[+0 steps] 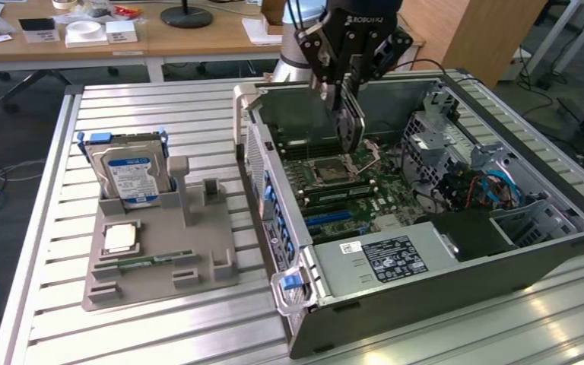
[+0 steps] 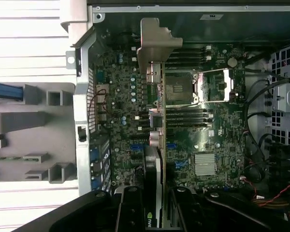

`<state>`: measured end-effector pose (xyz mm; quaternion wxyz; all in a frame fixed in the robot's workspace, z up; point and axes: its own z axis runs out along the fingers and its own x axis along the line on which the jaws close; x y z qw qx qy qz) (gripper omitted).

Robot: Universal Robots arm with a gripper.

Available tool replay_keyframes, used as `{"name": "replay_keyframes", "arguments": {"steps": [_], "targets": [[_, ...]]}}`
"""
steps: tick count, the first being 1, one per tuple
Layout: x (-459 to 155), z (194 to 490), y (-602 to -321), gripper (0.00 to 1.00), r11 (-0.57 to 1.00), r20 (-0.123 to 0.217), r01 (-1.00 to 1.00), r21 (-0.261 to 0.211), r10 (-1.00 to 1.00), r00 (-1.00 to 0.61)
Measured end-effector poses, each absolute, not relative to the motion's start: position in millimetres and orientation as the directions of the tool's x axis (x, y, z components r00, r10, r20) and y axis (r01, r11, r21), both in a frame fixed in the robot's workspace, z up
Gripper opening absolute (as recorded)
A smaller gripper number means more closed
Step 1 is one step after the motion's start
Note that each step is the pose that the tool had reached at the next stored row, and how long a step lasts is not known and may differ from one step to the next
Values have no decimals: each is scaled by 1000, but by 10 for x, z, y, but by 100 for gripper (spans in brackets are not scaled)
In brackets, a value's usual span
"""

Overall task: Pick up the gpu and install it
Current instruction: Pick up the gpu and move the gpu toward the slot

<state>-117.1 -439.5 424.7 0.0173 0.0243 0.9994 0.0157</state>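
Slatted aluminium table (image 1: 170,106) bears an open black computer case (image 1: 424,304); my black gripper (image 1: 345,90) clamps the thin green-black gpu (image 1: 350,125) above the green motherboard (image 1: 373,194) (silver CPU socket (image 1: 328,171) just beside).

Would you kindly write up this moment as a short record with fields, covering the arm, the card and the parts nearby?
gripper: fingers closed on the gpu
gpu: held on edge, above the motherboard, not yet seated
computer case: open, lying on the table
CPU socket: just below the card
gray holder: at the exterior view's left of the case
hard drive: upright in the holder
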Motion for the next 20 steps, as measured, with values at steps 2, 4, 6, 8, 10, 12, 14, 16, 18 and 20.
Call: {"name": "replay_keyframes", "arguments": {"steps": [2,4,6,8,10,12,14,16,18,20], "targets": [[-1137,4247,-4392,27,998,-34,48,32,49,-998],[-1088,4246,-4391,27,998,-34,48,32,49,-998],[-1023,4247,-4388,27,998,-34,48,32,49,-998],[-936,4246,-4386,27,998,-34,48,32,49,-998],[-847,4247,-4382,27,998,-34,48,32,49,-998],[-775,4247,-4379,27,998,-34,48,32,49,-998],[-744,4247,-4372,27,998,-34,48,32,49,-998],[-715,4247,-4368,27,998,-34,48,32,49,-998],[-681,4247,-4366,27,998,-34,48,32,49,-998],[-662,4247,-4365,27,998,-34,48,32,49,-998]]}}
